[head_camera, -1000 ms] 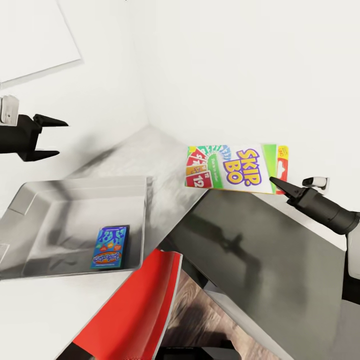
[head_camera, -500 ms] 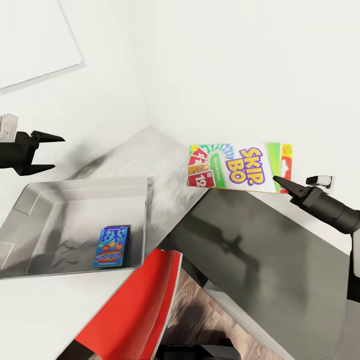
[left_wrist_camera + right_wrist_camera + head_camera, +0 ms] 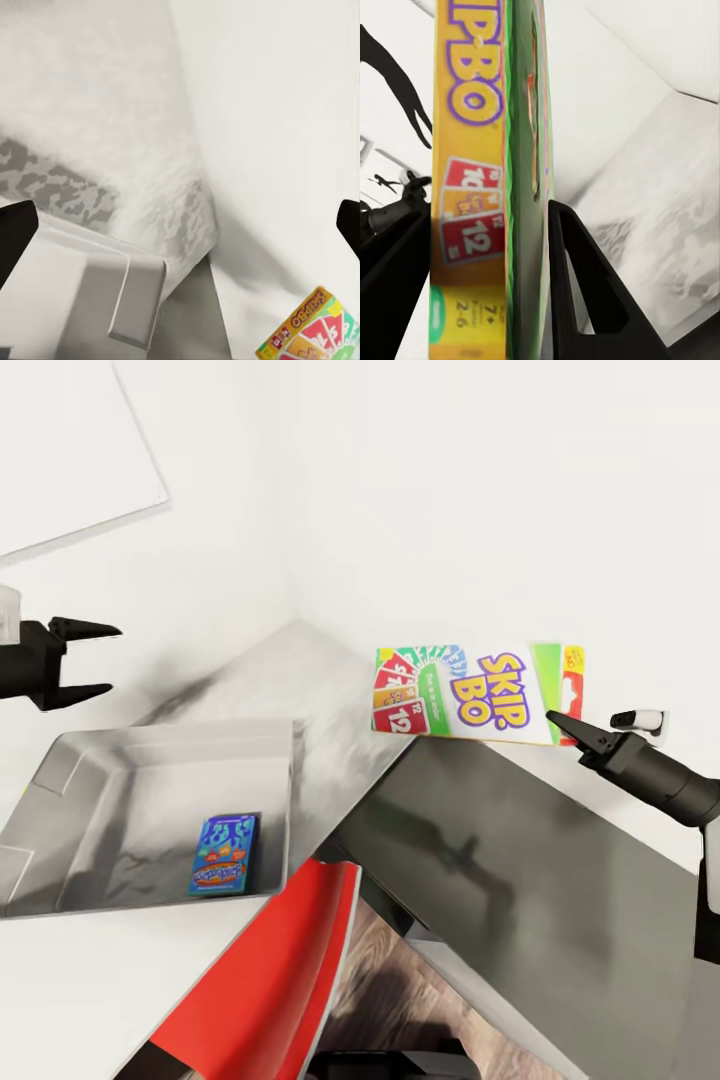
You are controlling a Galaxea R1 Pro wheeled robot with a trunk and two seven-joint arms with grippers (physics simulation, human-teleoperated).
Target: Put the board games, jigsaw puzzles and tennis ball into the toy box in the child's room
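Note:
My right gripper is shut on the edge of the Skip-Bo board game, holding the colourful box in the air over the far edge of the dark table. In the right wrist view the box sits squeezed between both black fingers. The grey toy box stands open at the left, and a small blue game box lies flat on its floor. Above the toy box's far left corner my left gripper hangs open and empty. Its wrist view takes in the toy box wall and a corner of the Skip-Bo box.
A red curved object pokes up at the bottom between the toy box and the dark table. White walls meet in a corner behind, and a white panel hangs at the upper left. Wooden floor shows below.
My left gripper has drifted left and a little lower, staying open. The Skip-Bo box and right gripper have barely shifted.

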